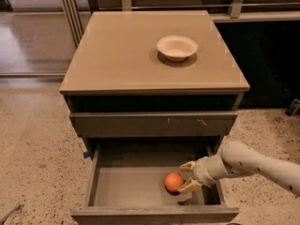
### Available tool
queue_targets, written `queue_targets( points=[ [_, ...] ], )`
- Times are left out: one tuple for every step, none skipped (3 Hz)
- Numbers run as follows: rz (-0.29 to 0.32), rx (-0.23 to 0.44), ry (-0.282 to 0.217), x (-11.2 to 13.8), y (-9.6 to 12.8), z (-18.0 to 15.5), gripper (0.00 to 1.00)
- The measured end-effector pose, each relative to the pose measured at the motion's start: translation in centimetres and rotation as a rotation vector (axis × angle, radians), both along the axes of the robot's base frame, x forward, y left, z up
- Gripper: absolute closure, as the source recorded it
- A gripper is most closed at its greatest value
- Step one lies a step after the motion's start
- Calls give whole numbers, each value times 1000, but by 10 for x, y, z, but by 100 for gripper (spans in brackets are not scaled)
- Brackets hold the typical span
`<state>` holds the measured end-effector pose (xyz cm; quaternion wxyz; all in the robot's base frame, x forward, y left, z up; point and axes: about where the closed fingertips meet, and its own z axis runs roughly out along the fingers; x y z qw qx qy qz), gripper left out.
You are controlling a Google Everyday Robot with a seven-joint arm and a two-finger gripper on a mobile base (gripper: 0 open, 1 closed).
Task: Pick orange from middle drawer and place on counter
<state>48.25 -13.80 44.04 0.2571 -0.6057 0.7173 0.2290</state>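
Observation:
The orange (174, 182) lies on the floor of the open middle drawer (131, 187), right of its centre. My gripper (183, 177) reaches in from the right on a pale arm and sits inside the drawer, right beside the orange. Its two fingers are spread, one above and one below the fruit's right side; I cannot tell whether they touch it. The tan counter (117, 50) is the cabinet's top, above the drawers.
A white bowl (176, 47) stands on the counter's right rear part. A shut drawer front with small pale scratches (154, 124) sits above the open drawer. Speckled floor (37, 153) surrounds the cabinet; metal posts stand at the back left.

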Motion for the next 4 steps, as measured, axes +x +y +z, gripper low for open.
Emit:
queue_targets(
  points=[
    [2,6,6,9,9,-14,43],
    [13,6,26,14,19,-32,24],
    [23,1,45,15,25,-44,22],
    [36,-8,71,13,29,-59,20]
  ],
)
